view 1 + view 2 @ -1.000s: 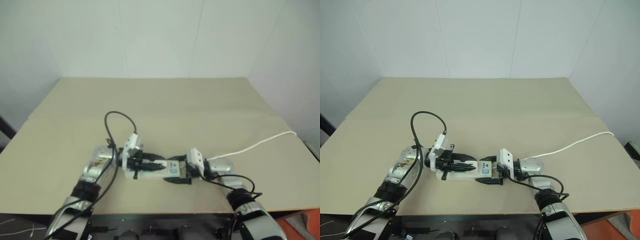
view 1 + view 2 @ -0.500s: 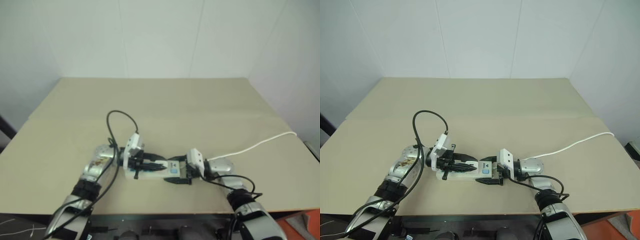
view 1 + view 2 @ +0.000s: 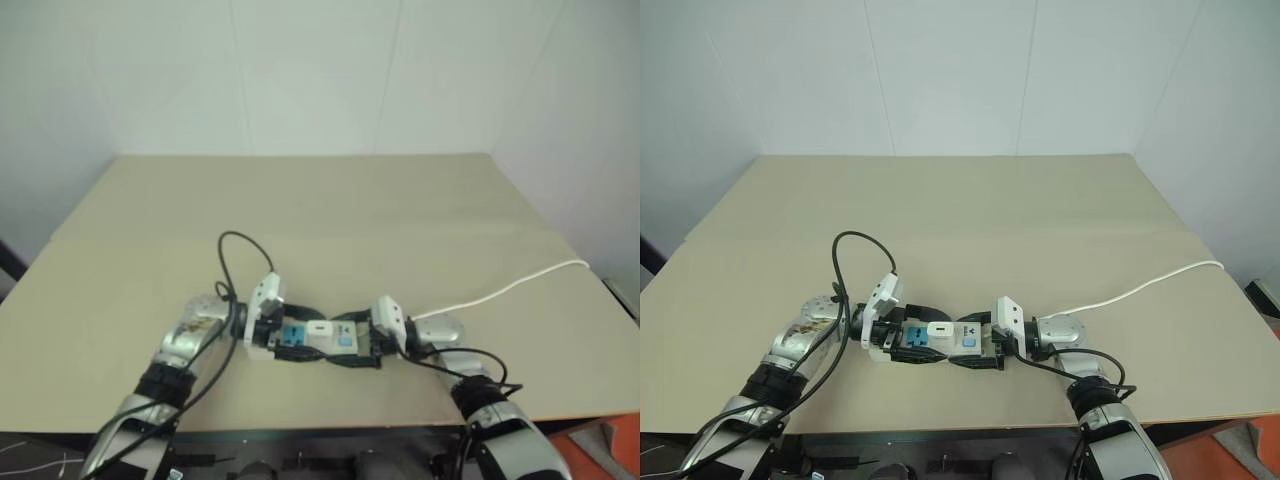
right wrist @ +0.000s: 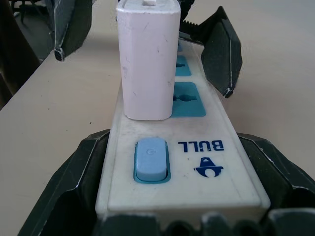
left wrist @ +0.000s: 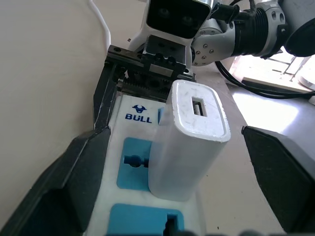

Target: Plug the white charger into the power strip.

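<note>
The white charger (image 5: 189,137) stands upright in a socket of the power strip (image 3: 965,340), next to its blue switch (image 4: 151,160). My left gripper (image 3: 928,336) is open. Its fingers (image 5: 83,177) stand wide on either side of the charger and do not touch it. My right gripper (image 3: 976,342) is part open around the switch end of the power strip (image 4: 211,162), one finger (image 4: 74,196) against each long side. The two grippers face each other along the strip, near the table's front edge.
The strip's thin white cable (image 3: 1140,290) runs off to the right across the tan table (image 3: 970,210). A black cable loop (image 3: 855,262) rises from my left wrist. The table's front edge (image 3: 940,425) lies close below the grippers.
My left gripper has opened and let go of the charger, which now stands alone in the strip. The right gripper and the strip have kept still.
</note>
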{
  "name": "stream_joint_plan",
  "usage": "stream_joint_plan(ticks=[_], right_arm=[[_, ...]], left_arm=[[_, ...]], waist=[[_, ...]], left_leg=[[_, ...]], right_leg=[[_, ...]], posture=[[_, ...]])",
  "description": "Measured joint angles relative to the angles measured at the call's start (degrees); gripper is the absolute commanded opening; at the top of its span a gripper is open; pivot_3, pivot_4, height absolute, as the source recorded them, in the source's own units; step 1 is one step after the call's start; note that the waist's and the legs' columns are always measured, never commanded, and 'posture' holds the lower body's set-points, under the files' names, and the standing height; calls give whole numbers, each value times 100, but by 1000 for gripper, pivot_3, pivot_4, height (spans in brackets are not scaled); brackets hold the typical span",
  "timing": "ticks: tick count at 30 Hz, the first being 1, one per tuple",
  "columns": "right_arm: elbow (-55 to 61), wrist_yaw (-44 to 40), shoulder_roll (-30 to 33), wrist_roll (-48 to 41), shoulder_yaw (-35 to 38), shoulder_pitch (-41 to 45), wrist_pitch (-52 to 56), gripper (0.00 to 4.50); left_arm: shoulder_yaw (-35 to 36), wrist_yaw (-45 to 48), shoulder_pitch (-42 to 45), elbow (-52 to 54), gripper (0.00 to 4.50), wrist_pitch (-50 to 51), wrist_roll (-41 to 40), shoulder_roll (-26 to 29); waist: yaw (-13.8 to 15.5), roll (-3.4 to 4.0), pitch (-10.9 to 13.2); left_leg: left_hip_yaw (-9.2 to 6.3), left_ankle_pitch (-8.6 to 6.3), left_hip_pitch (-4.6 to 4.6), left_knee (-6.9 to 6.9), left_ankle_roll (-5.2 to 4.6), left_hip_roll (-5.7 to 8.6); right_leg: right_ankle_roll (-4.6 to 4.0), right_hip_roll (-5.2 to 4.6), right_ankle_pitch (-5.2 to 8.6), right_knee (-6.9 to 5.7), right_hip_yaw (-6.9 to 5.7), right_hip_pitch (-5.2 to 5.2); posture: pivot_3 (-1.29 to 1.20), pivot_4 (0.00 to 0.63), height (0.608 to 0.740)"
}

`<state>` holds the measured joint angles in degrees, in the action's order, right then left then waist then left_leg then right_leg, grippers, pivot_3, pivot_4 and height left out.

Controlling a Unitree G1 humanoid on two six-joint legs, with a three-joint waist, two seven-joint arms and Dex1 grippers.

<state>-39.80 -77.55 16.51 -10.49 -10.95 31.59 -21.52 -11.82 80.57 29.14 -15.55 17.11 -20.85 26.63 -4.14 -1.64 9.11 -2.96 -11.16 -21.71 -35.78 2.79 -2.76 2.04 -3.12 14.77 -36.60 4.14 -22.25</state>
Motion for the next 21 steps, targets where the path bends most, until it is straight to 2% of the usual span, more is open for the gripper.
stream_joint_plan(ticks=[5, 6, 8, 11, 17, 21], right_arm=[[-108, -67, -18, -7, 15, 111, -71, 3494], [-108, -89, -22, -10, 16, 126, -67, 4204], [-108, -143, -16, -10, 13, 144, -43, 4456], [-122, -227, 9, -8, 13, 168, -38, 4456], [-121, -172, 173, 22, 29, 175, -298, 4456], [-41, -184, 627, -18, 165, 154, -307, 4456]], left_arm=[[293, -197, -332, 626, 4490, 332, -259, 217], [410, -181, -403, 906, 4500, 521, -437, 389], [642, -114, -508, 1361, 4500, 713, -681, 737], [1036, -66, -756, 1934, 4500, 833, -992, 1153], [1567, -336, -1261, 2474, 4500, 945, -1322, 1418], [2000, -535, -1641, 2791, 4500, 945, -1484, 1635]], waist=[[-1, -21, 46], [-6, -30, 59], [-3, -32, 62], [11, -31, 63], [50, -36, 85], [113, -35, 98]], left_leg=[[-2, 0, -11, 0, 0, -2], [-3, 0, -22, 0, 0, -3], [-3, 0, -28, 0, 0, -5], [-1, 0, -28, 0, 0, -4], [1, 0, -42, -1, 0, -3], [7, 1, -84, -3, 0, 2]], right_leg=[[1, 1, -1, -11, 0, -14], [0, 2, -1, -14, -1, -26], [1, 2, -2, -14, -1, -33], [0, 0, -1, -8, -1, -30], [-1, -5, 0, -5, -2, -41], [0, -11, -1, -4, -1, -81]], posture=[[0, 150, 740], [0, 150, 740], [0, 150, 740], [0, 150, 740], [0, 150, 740], [0, 150, 740]])
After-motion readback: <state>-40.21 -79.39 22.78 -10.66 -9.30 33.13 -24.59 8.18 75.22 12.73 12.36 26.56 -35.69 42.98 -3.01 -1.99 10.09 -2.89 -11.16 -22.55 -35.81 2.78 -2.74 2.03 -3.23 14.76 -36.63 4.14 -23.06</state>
